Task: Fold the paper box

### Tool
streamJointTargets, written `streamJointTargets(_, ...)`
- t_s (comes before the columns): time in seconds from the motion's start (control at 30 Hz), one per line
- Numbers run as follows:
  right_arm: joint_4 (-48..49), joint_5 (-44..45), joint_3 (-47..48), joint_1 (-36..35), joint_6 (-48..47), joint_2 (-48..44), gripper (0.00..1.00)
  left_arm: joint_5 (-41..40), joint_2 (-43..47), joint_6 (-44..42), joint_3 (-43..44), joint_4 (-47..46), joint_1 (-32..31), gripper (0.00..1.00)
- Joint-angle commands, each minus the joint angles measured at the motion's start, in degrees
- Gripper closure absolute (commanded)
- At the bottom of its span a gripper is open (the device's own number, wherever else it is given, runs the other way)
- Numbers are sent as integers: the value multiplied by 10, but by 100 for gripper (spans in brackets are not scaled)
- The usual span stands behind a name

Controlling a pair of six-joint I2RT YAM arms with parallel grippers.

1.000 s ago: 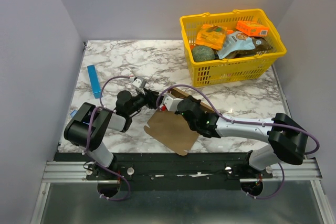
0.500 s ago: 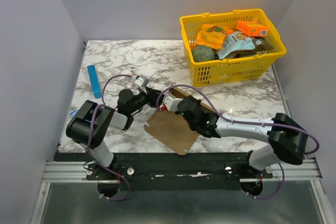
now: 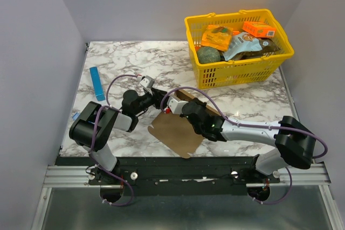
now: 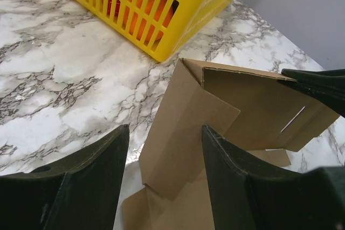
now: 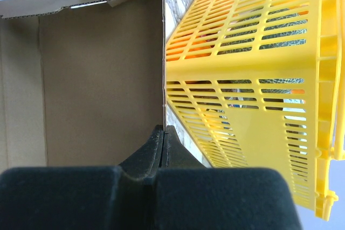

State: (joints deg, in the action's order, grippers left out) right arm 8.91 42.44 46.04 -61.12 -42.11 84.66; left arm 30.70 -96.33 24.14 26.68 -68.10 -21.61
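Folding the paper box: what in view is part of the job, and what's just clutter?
Job: paper box, pinched by the shut right gripper; open left gripper straddling a raised flap.
Lying about: yellow basket; orange boxes inside it; blue strip off to the left.

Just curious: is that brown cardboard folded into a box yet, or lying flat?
Partly folded: the paper box has walls standing up along creases, while one large panel lies flat on the table.
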Motion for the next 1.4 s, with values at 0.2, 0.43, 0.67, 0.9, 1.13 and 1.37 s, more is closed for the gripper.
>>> streamJointTargets(0.2,10,-10,-1,-7,3,6,99,27,-17,-6,7,-51,-10,29)
streamJointTargets(0.43,11,-9,1,-6,3,6,99,27,-34,-9,17,-50,-11,24)
streamJointTargets(0.67,11,-10,0,-7,5,5,99,17,-44,-19,33,-41,-11,24)
streamJointTargets(0.9,10,-17,0,-6,6,9,99,26,-56,-19,47,-44,-11,20)
streamJointTargets(1.13,10,-22,0,-7,7,12,99,23,-68,-22,58,-43,-11,20)
streamJointTargets(1.37,-1,-20,-5,-10,20,7,99,-15,-69,-33,59,-36,-11,16)
